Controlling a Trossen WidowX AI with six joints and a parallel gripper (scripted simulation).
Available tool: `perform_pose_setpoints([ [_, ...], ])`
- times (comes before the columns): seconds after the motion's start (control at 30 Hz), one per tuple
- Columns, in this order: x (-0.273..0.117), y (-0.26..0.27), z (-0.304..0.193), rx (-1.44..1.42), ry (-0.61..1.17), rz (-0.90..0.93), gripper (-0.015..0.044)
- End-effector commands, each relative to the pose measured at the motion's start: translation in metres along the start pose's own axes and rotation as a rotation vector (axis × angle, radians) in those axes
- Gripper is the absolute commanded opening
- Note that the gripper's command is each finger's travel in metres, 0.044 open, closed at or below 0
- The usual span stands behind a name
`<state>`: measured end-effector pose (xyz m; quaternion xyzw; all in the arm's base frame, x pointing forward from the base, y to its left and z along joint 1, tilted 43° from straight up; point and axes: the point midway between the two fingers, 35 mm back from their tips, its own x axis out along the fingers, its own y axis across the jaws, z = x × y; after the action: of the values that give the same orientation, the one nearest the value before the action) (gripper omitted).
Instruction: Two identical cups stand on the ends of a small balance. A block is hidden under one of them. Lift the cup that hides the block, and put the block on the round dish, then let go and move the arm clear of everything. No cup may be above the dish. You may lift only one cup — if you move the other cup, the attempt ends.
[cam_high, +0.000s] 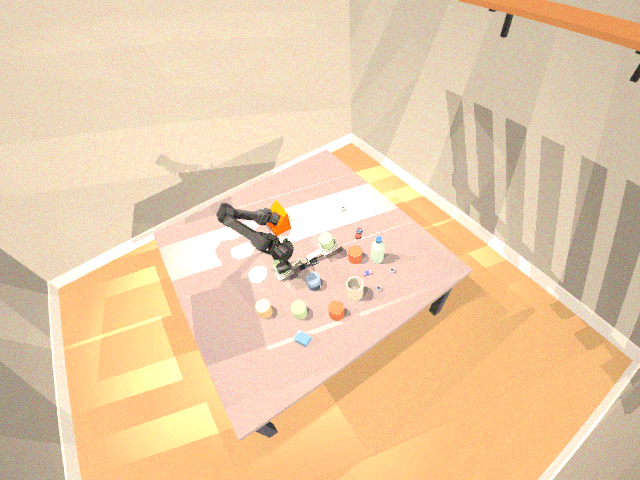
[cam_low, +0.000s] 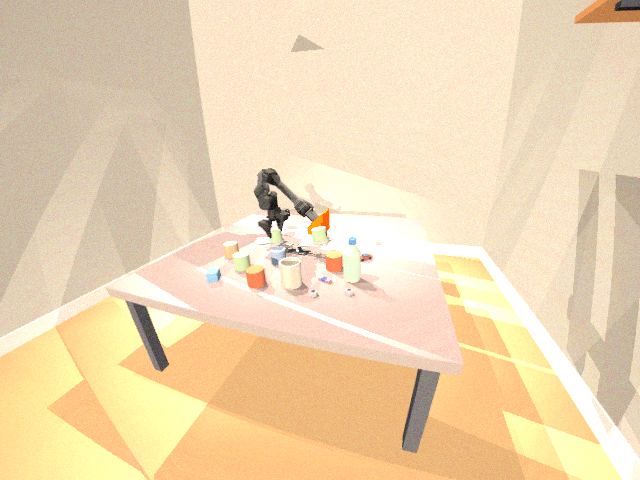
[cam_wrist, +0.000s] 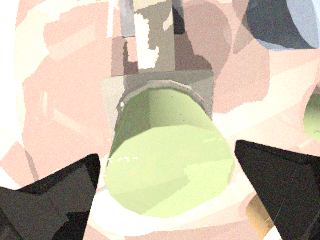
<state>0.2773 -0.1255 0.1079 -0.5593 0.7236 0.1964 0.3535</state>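
Note:
My gripper (cam_high: 282, 267) (cam_low: 276, 227) (cam_wrist: 170, 155) is open, its fingertips on either side of the top of one light green cup (cam_low: 276, 237) (cam_wrist: 170, 170), with a gap at each side in the wrist view. That cup stands upside down on the end of the balance (cam_wrist: 155, 55) nearer the dish. The identical cup (cam_high: 326, 240) (cam_low: 319, 234) stands on the other end. The white round dish (cam_high: 257, 274) (cam_low: 262, 240) lies beside the near end, and shows partly behind the cup in the wrist view. A small blue block is visible; what is under either cup is hidden.
A blue cup (cam_high: 313, 281) (cam_low: 278, 255) (cam_wrist: 277, 22) stands close beside the balance. A tan cup (cam_high: 264, 308), another green cup (cam_high: 299, 310), two red cups (cam_high: 336, 310) (cam_high: 355, 254), a beige mug (cam_high: 355, 288) and a bottle (cam_high: 377, 251) stand around. An orange wedge (cam_high: 279, 221) is near the arm.

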Motion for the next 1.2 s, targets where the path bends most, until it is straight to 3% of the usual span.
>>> perform_pose_setpoints([
  [0.0,0.005,0.0,0.0,-0.005,0.004,-0.003,0.044],
  [0.47,0.025,0.002,-0.002,-0.005,0.007,-0.003,0.044],
  [0.57,0.025,0.002,-0.002,-0.005,0.007,-0.003,0.0361],
  [0.8,0.025,0.002,-0.002,-0.005,0.007,-0.003,0.0315],
  [1.17,0.015,0.0,-0.001,-0.014,0.004,-0.007,0.0026],
])
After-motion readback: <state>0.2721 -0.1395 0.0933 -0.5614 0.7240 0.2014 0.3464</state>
